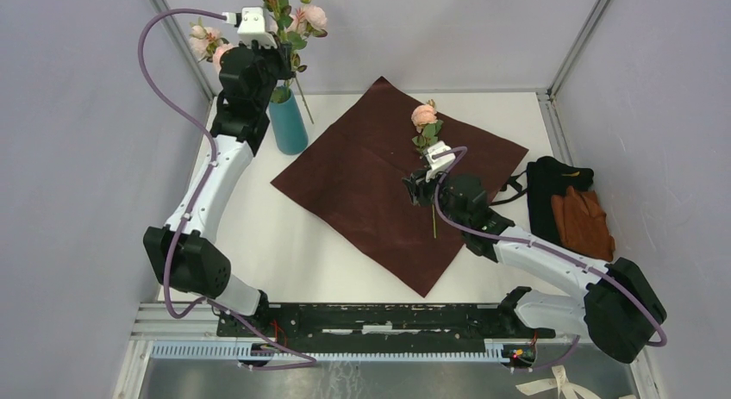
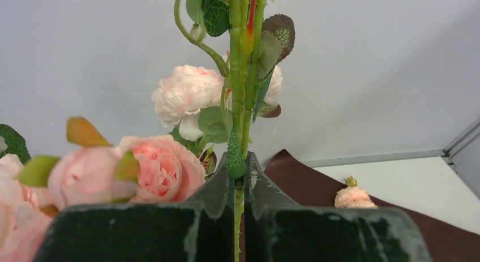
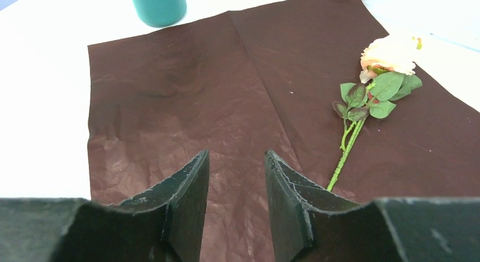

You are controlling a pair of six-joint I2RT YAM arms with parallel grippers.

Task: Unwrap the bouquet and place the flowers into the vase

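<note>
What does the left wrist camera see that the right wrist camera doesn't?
Only the left wrist view: the left gripper shut on green stems, with pink roses bunched close around it. Only the right wrist view: the right gripper open and empty above the paper, the teal vase at the top edge, and the lone rose with its full stem and leaves. Both: the maroon paper and the head of that lone rose lying on it.

The vase (image 3: pixel 158 6) is cut off at the top edge, mouth unseen.
</note>
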